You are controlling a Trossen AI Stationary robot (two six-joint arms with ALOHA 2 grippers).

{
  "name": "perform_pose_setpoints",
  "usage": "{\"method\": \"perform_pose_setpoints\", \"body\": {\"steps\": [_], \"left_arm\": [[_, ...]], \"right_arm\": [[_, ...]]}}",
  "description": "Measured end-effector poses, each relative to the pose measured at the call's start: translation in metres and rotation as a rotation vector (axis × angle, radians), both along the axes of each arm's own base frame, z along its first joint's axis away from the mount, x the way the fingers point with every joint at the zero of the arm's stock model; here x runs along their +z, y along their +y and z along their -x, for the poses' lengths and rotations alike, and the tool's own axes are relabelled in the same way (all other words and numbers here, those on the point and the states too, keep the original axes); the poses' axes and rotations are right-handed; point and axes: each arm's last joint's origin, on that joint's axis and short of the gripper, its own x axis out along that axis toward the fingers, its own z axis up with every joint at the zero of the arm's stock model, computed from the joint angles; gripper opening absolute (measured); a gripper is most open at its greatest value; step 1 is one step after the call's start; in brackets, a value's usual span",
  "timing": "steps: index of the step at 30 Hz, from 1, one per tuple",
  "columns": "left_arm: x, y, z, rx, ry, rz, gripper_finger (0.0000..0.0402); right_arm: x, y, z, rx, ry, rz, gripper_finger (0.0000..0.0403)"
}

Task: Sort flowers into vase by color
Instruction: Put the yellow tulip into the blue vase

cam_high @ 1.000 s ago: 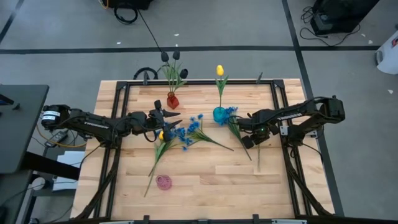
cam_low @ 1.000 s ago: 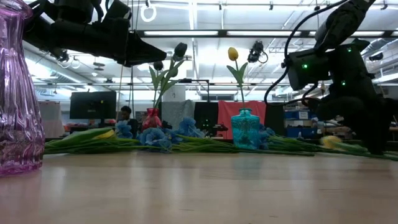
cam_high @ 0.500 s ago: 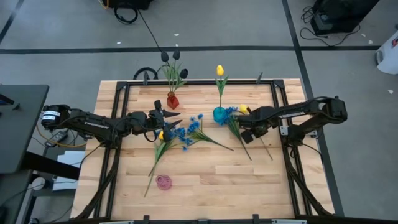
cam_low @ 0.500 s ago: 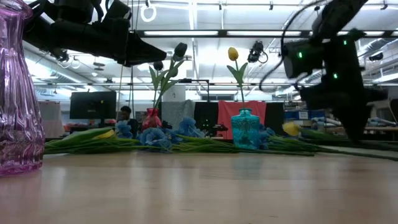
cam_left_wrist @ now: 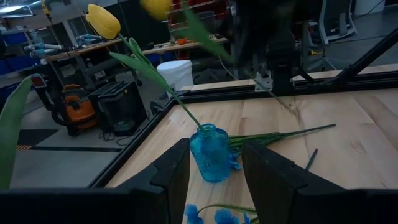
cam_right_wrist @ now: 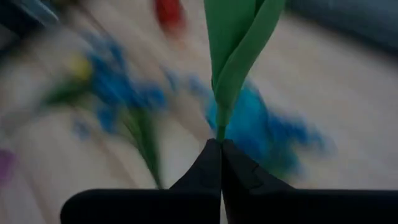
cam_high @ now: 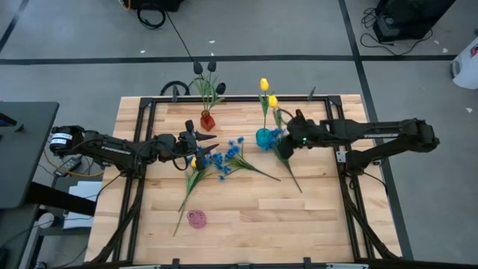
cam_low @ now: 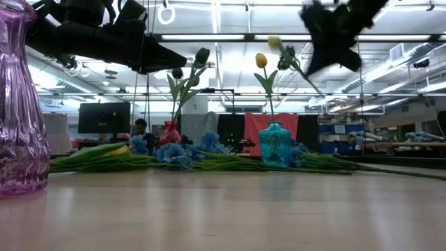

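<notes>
Carrying a long-stemmed yellow tulip [cam_high: 272,101] clenched in its fingers, the right gripper [cam_high: 293,134] hung beside the blue glass vase [cam_high: 264,138]; the stem needed lowering into its mouth. The left gripper [cam_high: 196,140] waited half-open, empty.

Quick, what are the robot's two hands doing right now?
Left gripper: open, holding nothing, near the red vase.
Right gripper: shut on a yellow tulip, by the blue vase.

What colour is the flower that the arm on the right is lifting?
Yellow: a tulip on a green stem, pinched in the right gripper. The high view shows it best.
</notes>
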Motion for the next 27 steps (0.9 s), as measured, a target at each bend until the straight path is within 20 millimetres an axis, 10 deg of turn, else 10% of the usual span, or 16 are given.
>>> {"method": "perform_pose_setpoints", "body": {"steps": [11, 27], "left_arm": [[0.000, 0.000, 0.000, 0.001, -0.006, 0.016, 0.0153], [0.000, 0.001, 0.000, 0.019, -0.008, 0.025, 0.0153]], "right_arm": [[0.026, 0.023, -0.036, 0.091, -0.200, 0.664, 0.0006], [-0.016, 0.015, -0.076, 0.099, -0.032, 0.759, 0.0006]]}}
